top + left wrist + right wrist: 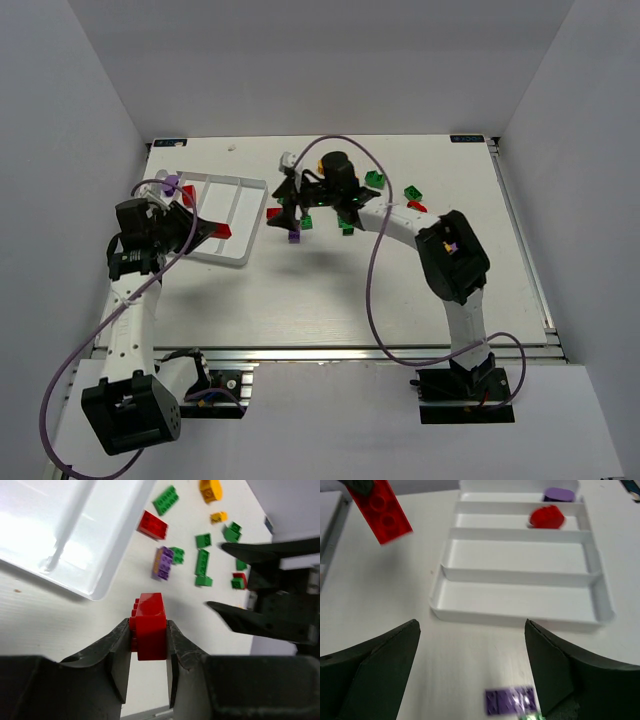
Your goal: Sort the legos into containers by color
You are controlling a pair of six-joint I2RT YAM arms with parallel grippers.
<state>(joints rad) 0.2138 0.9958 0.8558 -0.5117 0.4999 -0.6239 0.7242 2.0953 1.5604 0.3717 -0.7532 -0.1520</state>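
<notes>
A red brick (150,611), judged light, rigid and slick, is pinched across flat sides by the left end effector (149,629); the right end effector (471,628) is spread.

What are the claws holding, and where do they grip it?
Left gripper pinches a red brick across two opposite faces; right gripper is open and empty.

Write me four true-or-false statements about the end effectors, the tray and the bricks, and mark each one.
1. The left end effector is shut on a red brick. True.
2. The right end effector grips a purple brick. False: it is open and empty; a purple brick lies on the table.
3. In the tray, the red piece and the purple piece share a compartment. False: they lie in neighbouring compartments.
4. Two tray compartments hold nothing. True.
</notes>
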